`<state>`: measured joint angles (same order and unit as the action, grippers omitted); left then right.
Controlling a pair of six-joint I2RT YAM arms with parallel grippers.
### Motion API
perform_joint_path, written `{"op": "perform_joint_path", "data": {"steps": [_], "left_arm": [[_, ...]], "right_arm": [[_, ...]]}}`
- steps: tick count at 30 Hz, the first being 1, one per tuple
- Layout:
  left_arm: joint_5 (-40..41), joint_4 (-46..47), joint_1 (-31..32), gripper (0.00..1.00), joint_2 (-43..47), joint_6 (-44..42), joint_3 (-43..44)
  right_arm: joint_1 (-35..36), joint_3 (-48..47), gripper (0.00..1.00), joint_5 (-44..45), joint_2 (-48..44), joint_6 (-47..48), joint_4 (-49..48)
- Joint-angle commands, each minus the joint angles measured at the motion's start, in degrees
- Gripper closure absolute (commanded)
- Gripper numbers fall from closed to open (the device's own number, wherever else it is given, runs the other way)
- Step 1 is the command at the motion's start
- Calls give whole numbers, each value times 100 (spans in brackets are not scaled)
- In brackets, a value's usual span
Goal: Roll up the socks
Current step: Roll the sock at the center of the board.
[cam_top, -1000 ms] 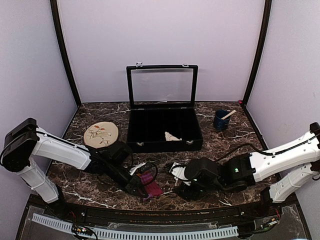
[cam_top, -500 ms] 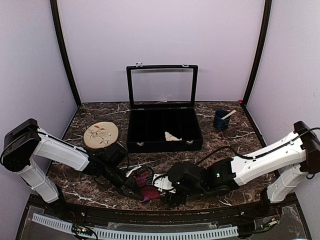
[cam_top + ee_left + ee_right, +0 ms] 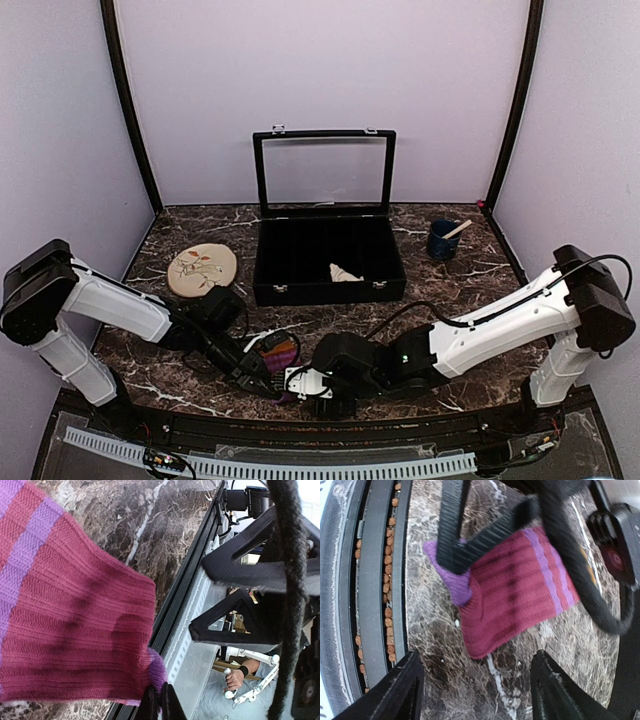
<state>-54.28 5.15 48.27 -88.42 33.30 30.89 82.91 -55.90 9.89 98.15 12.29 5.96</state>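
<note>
Presently, item one: maroon sock (image 3: 515,595) with purple stripes and a purple end, lying flat and unrolled on the marble table (image 3: 450,300), well in front of the black case (image 3: 328,290) and close to the table's near edge.

Item two: left gripper (image 3: 160,705), in front of the case and a little to its left, jaws pinched together on the purple tip alone. Risk: so small a bite of soft knit may slip out once the roll starts.

Item three: right gripper (image 3: 480,690), in front of the case, jaws spread wide and holding nothing, hovering over the sock's free corner. Risk: closing or sweeping here may strike the left fingers, or snag the black cable that crosses above the fabric.

Further risk: a pull away from the case may drag the sock over the edge into the rail.

Item four: pale cloth (image 3: 345,272) inside the case; it does not match the maroon sock.
</note>
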Motion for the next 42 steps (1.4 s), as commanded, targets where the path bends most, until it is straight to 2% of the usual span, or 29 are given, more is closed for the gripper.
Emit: {"op": "perform_joint_path", "data": {"steps": [1,8,17,29,35,42], "left_arm": [[-272,179,-71,100,143,0,-112],[-435,239,-137,100,115,1,-128],[-616,255,-194,100,83,-14,-173],[-720,363,-238,100,89,27,-304],[-708,366,-274,100,112,33,-332],[-275,-31,-357,100,158,-132,-261]], "right_arm": [[60,-264,36,-274,219,216,-209],[43,-444,50,-411,586,382,-214],[-197,-395,58,-541,741,403,-363],[-451,-464,80,-978,945,440,-279],[-532,-533,100,-1140,1003,400,-232],[-627,-782,100,-1548,1031,308,181]]}}
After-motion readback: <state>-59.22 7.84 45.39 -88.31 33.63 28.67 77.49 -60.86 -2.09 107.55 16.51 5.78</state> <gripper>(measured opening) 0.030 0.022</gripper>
